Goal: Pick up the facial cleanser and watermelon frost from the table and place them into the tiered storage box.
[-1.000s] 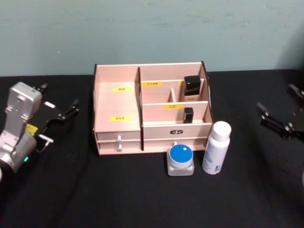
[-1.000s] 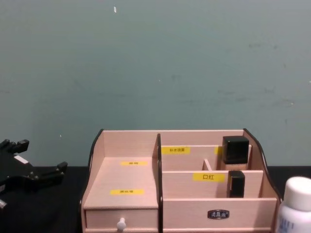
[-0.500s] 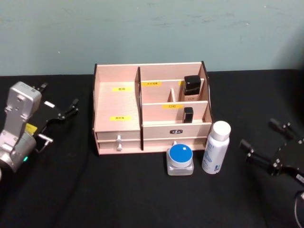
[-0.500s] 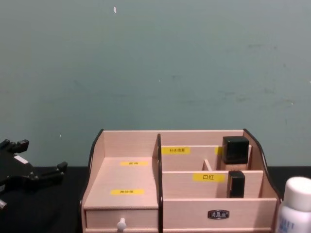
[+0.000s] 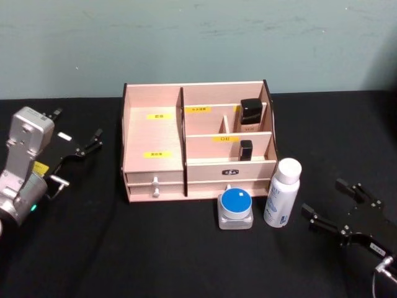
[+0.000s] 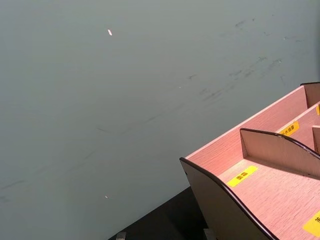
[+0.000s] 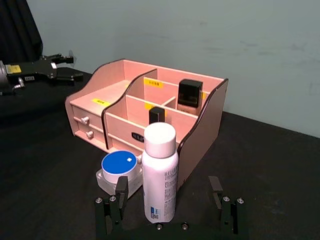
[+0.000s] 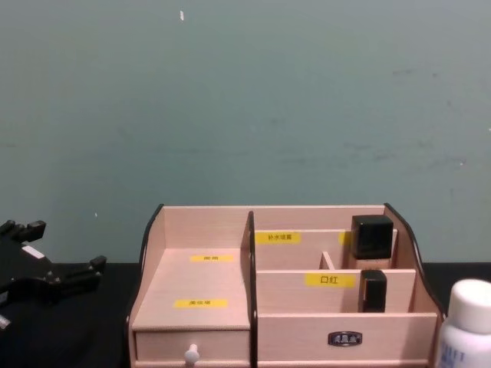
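right gripper (image 5: 322, 196): fingers spread wide, low over table (image 5: 155, 248), just right of white bottle, apart from it
blue-lidded jar (image 5: 236, 208): on table, just in front of box
white bottle (image 5: 282, 194): upright, right of jar
tiered storage box (image 5: 155, 133): mid-table, two black items (image 5: 250, 112) in right compartments
left gripper (image 5: 79, 123): spread, left of box

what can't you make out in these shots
Head view: yellow labels on the tiered storage box, print too small.
Chest view: white bottle cut off at the bottom-right corner.
Right wrist view: blue-lidded jar partly behind the white bottle and the open right gripper.
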